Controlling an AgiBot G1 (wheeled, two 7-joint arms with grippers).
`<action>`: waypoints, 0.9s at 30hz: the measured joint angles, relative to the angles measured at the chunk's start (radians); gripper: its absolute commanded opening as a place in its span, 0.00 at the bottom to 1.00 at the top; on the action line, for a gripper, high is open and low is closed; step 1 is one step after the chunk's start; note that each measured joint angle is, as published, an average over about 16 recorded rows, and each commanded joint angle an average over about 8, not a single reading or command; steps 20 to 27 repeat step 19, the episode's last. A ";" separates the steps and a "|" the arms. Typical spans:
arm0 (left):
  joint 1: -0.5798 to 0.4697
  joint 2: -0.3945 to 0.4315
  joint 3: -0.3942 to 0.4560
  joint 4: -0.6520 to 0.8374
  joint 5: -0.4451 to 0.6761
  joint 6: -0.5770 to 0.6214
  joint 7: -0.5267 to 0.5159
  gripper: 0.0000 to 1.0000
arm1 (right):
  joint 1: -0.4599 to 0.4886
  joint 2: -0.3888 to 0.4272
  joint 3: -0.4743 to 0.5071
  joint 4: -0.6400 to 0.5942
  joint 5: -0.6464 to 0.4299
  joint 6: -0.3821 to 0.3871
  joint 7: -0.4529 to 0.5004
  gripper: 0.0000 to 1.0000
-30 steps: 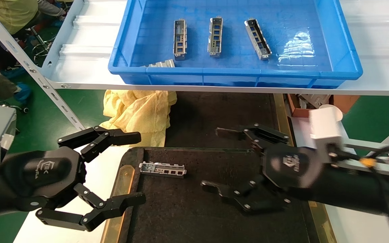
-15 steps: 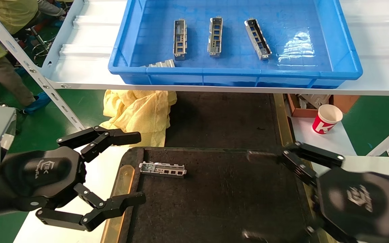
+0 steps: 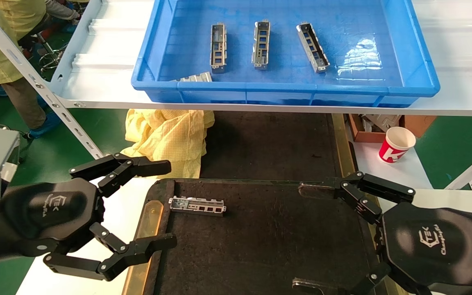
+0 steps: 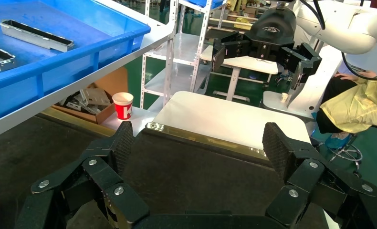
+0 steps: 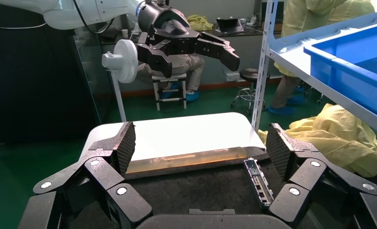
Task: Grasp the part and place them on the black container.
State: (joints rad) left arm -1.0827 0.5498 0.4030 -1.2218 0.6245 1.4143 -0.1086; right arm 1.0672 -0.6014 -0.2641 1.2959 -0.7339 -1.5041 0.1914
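From the head view, I am holding both grippers, left gripper [image 3: 137,205] and right gripper [image 3: 314,235], spread wide and empty beside the flat black rectangular tray [image 3: 260,246], where one narrow grey metal channel bracket [image 3: 197,205] is lying; three more are waiting in the deep blue plastic bin [image 3: 416,61]. The right wrist view is showing that bracket [image 5: 258,181] between its pads; the left wrist view is missing it.

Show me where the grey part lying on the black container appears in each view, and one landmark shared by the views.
Head view: the part lies flat on the black container, near its far left corner, close to the open left pincer.
Left wrist view: not in it.
Right wrist view: the part lies between the open right pincer's fingers.
Shared landmark: the brass strip beside the part, also in the right wrist view.
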 measured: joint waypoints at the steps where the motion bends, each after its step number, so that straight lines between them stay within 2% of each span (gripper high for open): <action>1: 0.000 0.000 0.000 0.000 0.000 0.000 0.000 1.00 | 0.001 -0.001 -0.001 -0.001 0.000 0.001 0.000 1.00; 27: 0.000 0.000 0.000 0.000 0.000 0.000 0.000 1.00 | 0.006 -0.009 -0.014 -0.010 0.001 0.008 -0.004 1.00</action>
